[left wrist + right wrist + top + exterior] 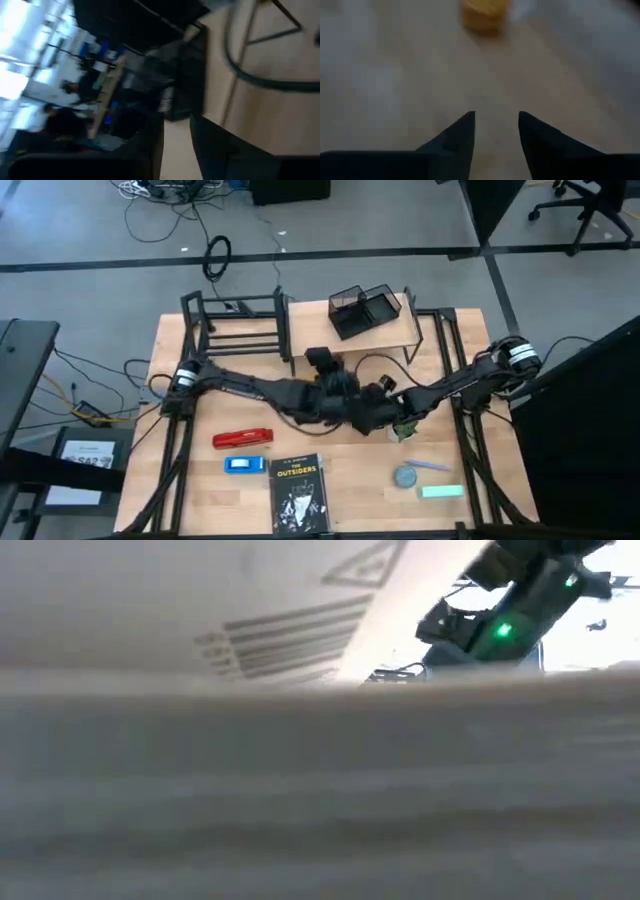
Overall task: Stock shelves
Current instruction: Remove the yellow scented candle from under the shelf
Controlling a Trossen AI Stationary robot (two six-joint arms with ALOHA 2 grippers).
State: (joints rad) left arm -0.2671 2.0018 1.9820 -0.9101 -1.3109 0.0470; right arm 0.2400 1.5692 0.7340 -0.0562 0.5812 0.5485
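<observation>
- Black book (pixel 299 492) reads "THE OUTSIDERS", near the table's front edge.
- Wooden plank shelf (pixel 395 328) and black rack (pixel 240 325) stand at the back.
- Right gripper (pixel 496 125): slightly parted, empty.
- Left gripper (pixel 385 388): cannot tell.

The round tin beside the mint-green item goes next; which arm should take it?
Right, probably. The right gripper hovers over bare table some way from the round tin, jaws open and empty; the left gripper is farther off, near the wooden shelf.
</observation>
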